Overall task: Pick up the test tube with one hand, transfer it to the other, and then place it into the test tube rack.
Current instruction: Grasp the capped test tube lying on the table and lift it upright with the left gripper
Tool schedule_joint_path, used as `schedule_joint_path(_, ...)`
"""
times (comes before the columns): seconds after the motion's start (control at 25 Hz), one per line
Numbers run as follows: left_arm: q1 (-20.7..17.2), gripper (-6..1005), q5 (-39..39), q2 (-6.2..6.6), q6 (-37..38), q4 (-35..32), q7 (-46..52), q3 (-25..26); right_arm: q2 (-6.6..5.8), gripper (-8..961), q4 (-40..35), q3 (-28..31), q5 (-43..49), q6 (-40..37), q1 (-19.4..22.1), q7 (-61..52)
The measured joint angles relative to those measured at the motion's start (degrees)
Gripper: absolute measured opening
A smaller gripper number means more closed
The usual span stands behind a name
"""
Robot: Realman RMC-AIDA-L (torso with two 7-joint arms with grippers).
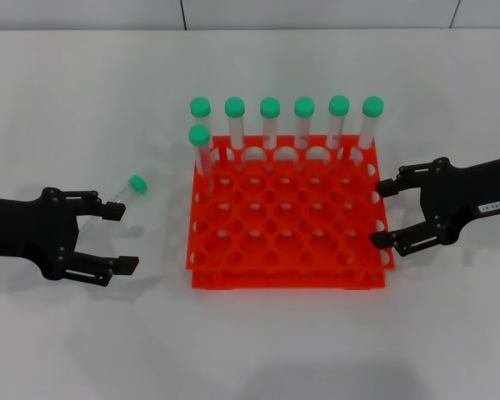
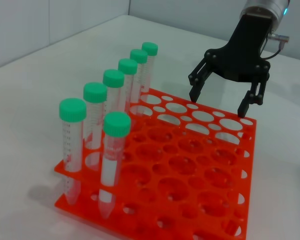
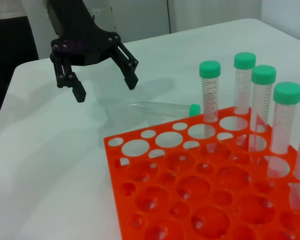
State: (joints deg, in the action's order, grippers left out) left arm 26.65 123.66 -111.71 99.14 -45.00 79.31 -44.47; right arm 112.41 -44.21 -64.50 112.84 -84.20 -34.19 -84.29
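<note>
**A:** Test tube rack (image 1: 287, 242) first, since it's the biggest thing on my screens — where is it sitting?

**B:** I see it flat on the white table (image 1: 258, 342), midway between my two arms. It's orange-red with a grid of round holes. Seven green-capped tubes (image 1: 304, 125) stand upright in it: six along the far row and one more in the next row, at the rack's left corner.

**A:** And the arms?

**B:** My left gripper (image 1: 121, 237) is low over the table, well to the left of the rack, with its fingers spread wide and nothing between them. My right gripper (image 1: 387, 212), the one with the white label, is at the rack's right edge, its fingertips over the outer holes; it also gapes wide and holds nothing. The left wrist view shows it (image 2: 220, 97) hanging above the far side of the rack.

**A:** The test tube (image 1: 117, 193) itself?

**B:** It lies on its side on the table, to the left of the rack, green cap pointing toward the rack. Its clear part runs well below my left gripper's far finger; they don't touch. The right wrist view shows it (image 3: 165, 107) lying apart from the rack.
</note>
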Motion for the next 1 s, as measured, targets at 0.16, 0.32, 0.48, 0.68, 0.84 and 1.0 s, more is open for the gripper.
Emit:
schedule_joint_path(0.16,-0.01,879,0.0,0.0,0.0,0.0,0.03,0.0,0.0,837,0.0,-0.01,0.0,0.05,0.0,0.0)
schedule_joint_path(0.32,-0.02,879,0.0,0.0,0.0,0.0,0.09,0.04,0.0,836,-0.02,-0.01,0.0,0.02,0.0,0.0)
schedule_joint_path(0.48,-0.02,879,0.0,0.01,0.0,0.0,0.16,0.08,0.0,835,-0.05,-0.01,0.01,0.02,0.0,0.0)
schedule_joint_path(0.68,0.06,878,0.0,0.0,0.0,0.0,0.37,0.1,-0.01,834,-0.05,-0.01,0.09,0.0,0.19,0.0)
schedule_joint_path(0.84,-0.01,878,0.0,-0.31,0.01,-1.67,2.41,0.2,0.0,833,-0.13,-0.01,0.11,0.01,0.33,0.0)
schedule_joint_path(1.0,-1.22,878,-0.06,-2.07,0.08,-7.3,8.09,0.29,0.0,833,-0.16,-0.01,0.12,0.01,0.42,0.06)
